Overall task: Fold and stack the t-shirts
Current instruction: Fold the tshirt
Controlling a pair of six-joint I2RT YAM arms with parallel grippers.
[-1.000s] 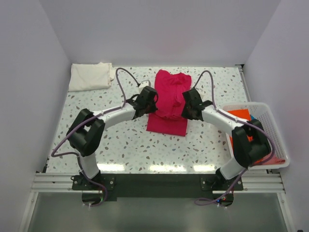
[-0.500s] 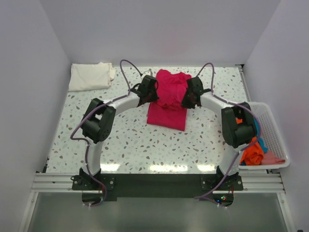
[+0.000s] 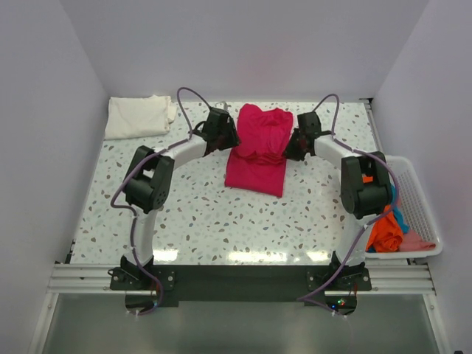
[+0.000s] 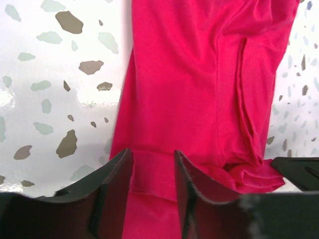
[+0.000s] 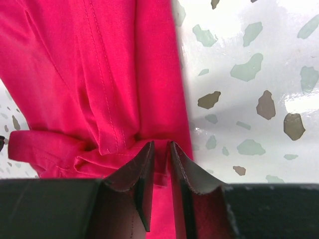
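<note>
The magenta-red t-shirt (image 3: 257, 158) lies folded in the middle of the table, with a bunched fold across its far half. My left gripper (image 3: 233, 139) rests at its left edge. In the left wrist view this gripper (image 4: 153, 154) is open, with the cloth (image 4: 184, 79) lying loose between the fingers. My right gripper (image 3: 289, 147) sits at the shirt's right edge. In the right wrist view it (image 5: 161, 145) stands slightly open, and the hem (image 5: 119, 99) shows in the narrow gap. A cream-white t-shirt (image 3: 137, 116) lies folded at the far left corner.
A white mesh basket (image 3: 424, 210) stands at the table's right edge. It holds an orange t-shirt (image 3: 384, 233), a blue one (image 3: 399, 220) and a pink one (image 3: 417, 242). White walls close in the table on three sides.
Both grippers have moved toward the far side along the magenta shirt's edges, drawing the cloth back. Their jaws have parted from shut.
</note>
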